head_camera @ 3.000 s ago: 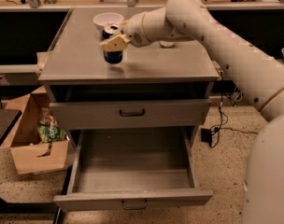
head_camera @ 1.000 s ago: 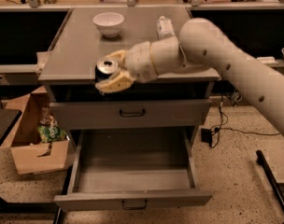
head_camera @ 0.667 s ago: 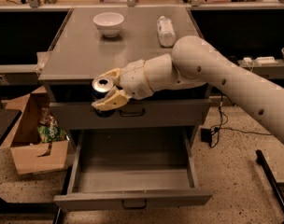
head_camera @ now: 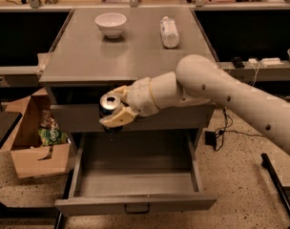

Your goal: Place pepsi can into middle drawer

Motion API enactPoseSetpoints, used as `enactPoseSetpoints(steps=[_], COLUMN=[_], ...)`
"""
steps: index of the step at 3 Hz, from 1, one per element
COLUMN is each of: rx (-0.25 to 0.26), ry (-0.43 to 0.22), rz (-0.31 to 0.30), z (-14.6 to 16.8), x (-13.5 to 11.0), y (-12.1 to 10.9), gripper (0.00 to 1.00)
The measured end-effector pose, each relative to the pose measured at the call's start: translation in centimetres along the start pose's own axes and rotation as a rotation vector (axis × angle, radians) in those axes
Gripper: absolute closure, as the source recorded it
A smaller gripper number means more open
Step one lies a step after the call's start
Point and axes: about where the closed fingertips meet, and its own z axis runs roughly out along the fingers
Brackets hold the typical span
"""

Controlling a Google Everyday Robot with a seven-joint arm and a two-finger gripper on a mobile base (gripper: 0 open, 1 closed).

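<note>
Pepsi can (head_camera: 108, 101) sits center-left of the frame, clamped in the tool, silver top facing the camera, hanging in front of the closed drawer front (head_camera: 71, 118) and above the open drawer, not in it yet. Biggest thing in shot is the cream arm (head_camera: 231, 94), coming in from the right edge and reaching toward the middle. Next is the grey worktop (head_camera: 111, 56) filling the upper center. Below it the middle drawer (head_camera: 135, 175) is pulled all the way out at the bottom of the frame, tray floor showing, small dark handle on its front lip. A cardboard box (head_camera: 35, 151) sits on the floor at the left. The tool (head_camera: 114, 108) has one finger on the far side of the can and one on the near side, gripping it tight. A white bowl (head_camera: 110, 24) and a clear bottle (head_camera: 169, 31) lying on its side sit near the worktop's far edge, well apart.
</note>
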Motion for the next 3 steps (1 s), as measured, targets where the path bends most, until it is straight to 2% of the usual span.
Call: enactPoseSetpoints(steps=[2,3], rx=[0.092,0.133], ry=[0.059,0.050], rz=[0.196,0.279], z=[1.2,2.0], x=[13.1,18.7], y=[6.3,8.6], gripper=[1.00,1.00])
